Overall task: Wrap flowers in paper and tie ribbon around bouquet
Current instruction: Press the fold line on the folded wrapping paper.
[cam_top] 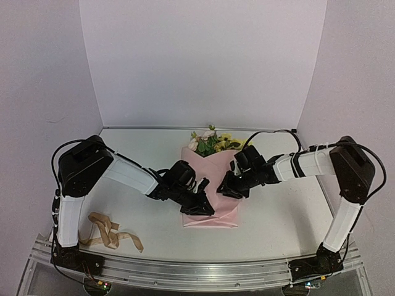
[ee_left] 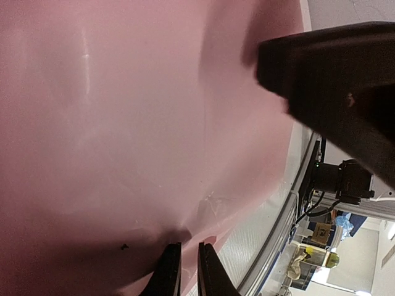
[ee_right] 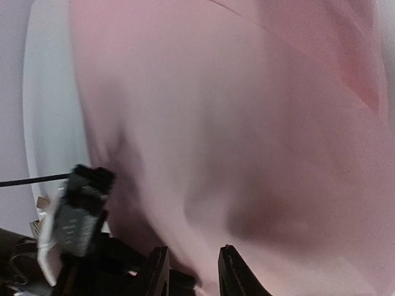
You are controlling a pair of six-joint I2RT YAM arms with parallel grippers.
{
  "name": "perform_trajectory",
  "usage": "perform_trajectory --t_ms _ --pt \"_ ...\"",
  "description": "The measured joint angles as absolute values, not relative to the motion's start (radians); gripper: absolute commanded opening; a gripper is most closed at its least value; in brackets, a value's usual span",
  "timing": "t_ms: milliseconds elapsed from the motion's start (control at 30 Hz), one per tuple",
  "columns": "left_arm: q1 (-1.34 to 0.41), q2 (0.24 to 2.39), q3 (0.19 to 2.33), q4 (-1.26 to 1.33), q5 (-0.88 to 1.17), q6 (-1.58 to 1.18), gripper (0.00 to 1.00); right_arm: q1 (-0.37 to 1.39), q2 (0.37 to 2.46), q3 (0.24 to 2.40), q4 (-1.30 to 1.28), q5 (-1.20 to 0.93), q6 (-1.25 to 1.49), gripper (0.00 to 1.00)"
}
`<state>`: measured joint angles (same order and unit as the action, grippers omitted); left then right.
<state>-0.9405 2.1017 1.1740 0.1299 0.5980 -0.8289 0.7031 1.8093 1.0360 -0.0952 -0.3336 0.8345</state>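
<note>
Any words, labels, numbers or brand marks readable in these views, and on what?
No text can be read in any view.
Right wrist view: a pale tag on dark hardware is too blurred to read.
Left wrist view: the background clutter is too small to read.
No print shows on the paper.

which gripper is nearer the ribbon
The left gripper, at the paper's near edge; the ribbon lies front-left of it, while the right gripper sits farther across.
</note>
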Motion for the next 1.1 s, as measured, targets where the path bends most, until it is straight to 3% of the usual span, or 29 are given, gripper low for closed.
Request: perform_trajectory --t_ms 233,400,567,867,1100 --pt "-0.941 2.102 1.174 0.130 0.596 -0.828 0.12 0.647 1.851 0.985 -0.048 -0.363 0.846 0.32" --pt "-0.940 2.102 1.174 0.130 0.595 -0.828 0.12 0.659 1.746 0.907 -0.017 -0.355 0.879 0.33" --pt "-0.939 2.102 1.174 0.131 0.595 -0.830 0.12 0.755 1.646 0.865 0.023 -0.338 0.919 0.26" --pt "-0.937 2.101 1.172 0.135 0.595 -0.830 0.16 0.826 1.717 0.703 0.202 -0.330 1.047 0.15" --pt "-0.917 2.026 1.058 0.197 0.600 -0.837 0.20 0.825 1.752 0.682 0.306 -0.326 1.097 0.14"
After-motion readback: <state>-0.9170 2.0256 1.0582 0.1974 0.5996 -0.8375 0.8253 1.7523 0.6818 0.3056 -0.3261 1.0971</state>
